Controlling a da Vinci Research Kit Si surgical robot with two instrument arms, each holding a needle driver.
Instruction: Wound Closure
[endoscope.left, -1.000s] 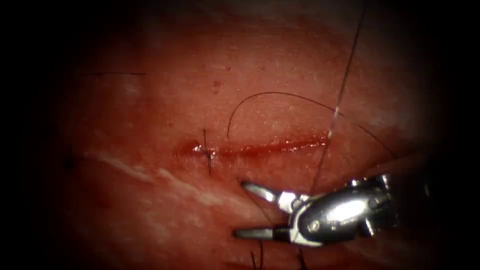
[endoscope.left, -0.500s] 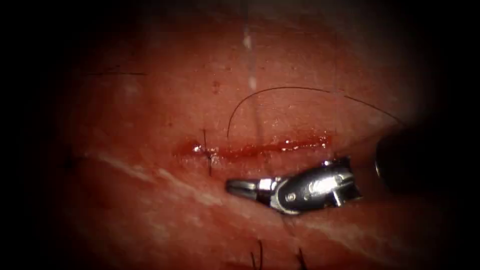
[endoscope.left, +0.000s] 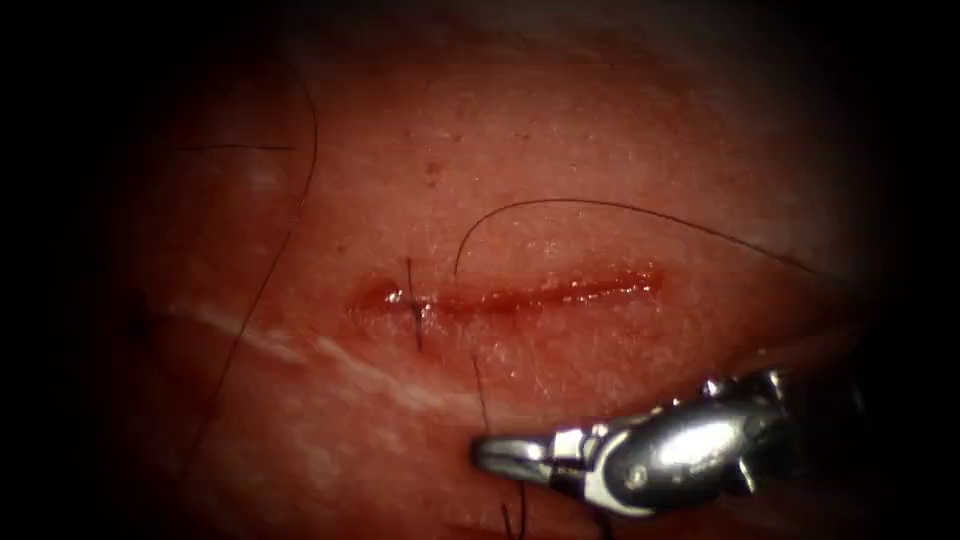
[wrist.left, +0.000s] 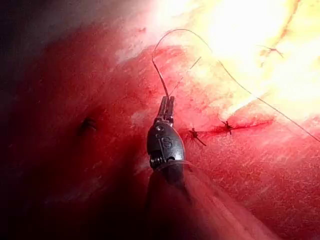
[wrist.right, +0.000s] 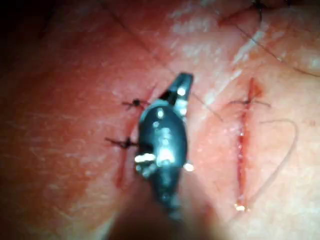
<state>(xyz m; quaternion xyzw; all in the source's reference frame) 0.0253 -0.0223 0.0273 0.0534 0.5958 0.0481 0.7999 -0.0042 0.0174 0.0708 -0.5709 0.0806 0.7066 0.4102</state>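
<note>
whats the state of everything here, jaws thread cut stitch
silver right arm's needle driver: jaws shut on the thread, below the cut
thin dark thread: lies in a curved arc above the cut, one strand runs down to the jaws
long horizontal cut: mostly unclosed, wet with red fluid
dark knotted stitch: in place across the cut's left end

You had pinkish-red tissue (endoscope.left: 600, 160) in front of you, crossed by a pale whitish streak (endoscope.left: 330, 360). The cut (endoscope.left: 530, 295) ran through it as a darker, glossy red line, wet with red fluid (endoscope.left: 580, 291). The thread (endoscope.left: 620, 208) was thin and black, and the stitch (endoscope.left: 415, 305) across the cut was black too. The right tool (endoscope.left: 510, 455) was shiny silver metal with bright highlights.
</note>
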